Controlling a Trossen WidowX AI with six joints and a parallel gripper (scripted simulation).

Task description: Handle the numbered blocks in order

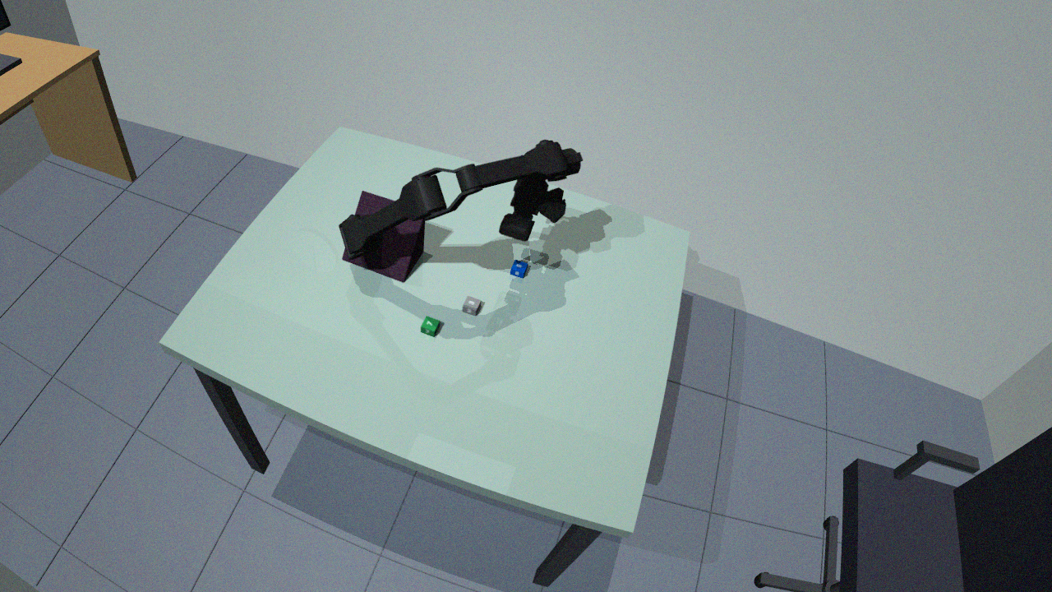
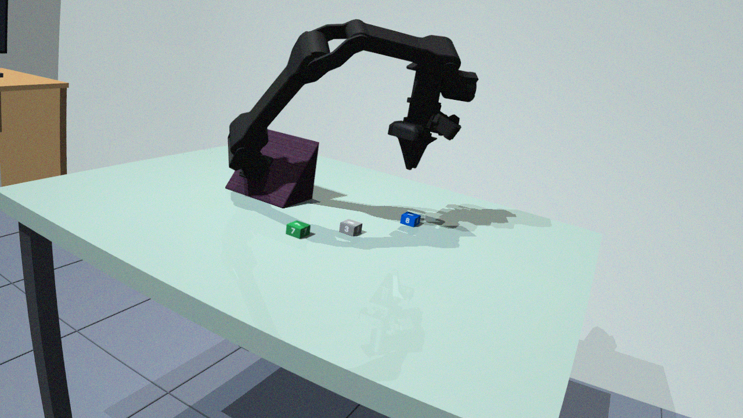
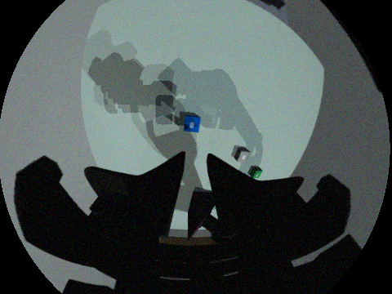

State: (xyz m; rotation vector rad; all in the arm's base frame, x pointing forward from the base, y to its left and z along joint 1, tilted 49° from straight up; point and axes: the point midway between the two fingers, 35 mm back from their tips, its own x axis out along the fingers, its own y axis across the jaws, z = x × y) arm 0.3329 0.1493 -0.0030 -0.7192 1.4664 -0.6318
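A blue block [image 1: 519, 269] [image 2: 410, 219] [image 3: 192, 123] with the digit 8 lies on the table [image 1: 294, 294] [image 2: 467, 291]. A grey block [image 1: 471, 305] [image 2: 350, 227] [image 3: 242, 154] shows a 3. A green block [image 1: 430, 326] [image 2: 297, 229] [image 3: 256, 172] shows a 7 and lies farthest left in the top and exterior views. My gripper [image 2: 410, 168] [image 3: 196, 156] points down, high above the table and over the area of the blue block. Its fingertips stand apart with nothing between them; it is open. In the top view the fingertips are hidden.
The arm stands by a dark purple wedge-shaped block [image 1: 413, 253] [image 2: 301, 176] at the back left of the table. A wooden desk [image 1: 66, 66] [image 2: 31, 119] is at the far left. A dark chair [image 1: 901, 515] stands right of the table. Arm shadows fall near the blocks.
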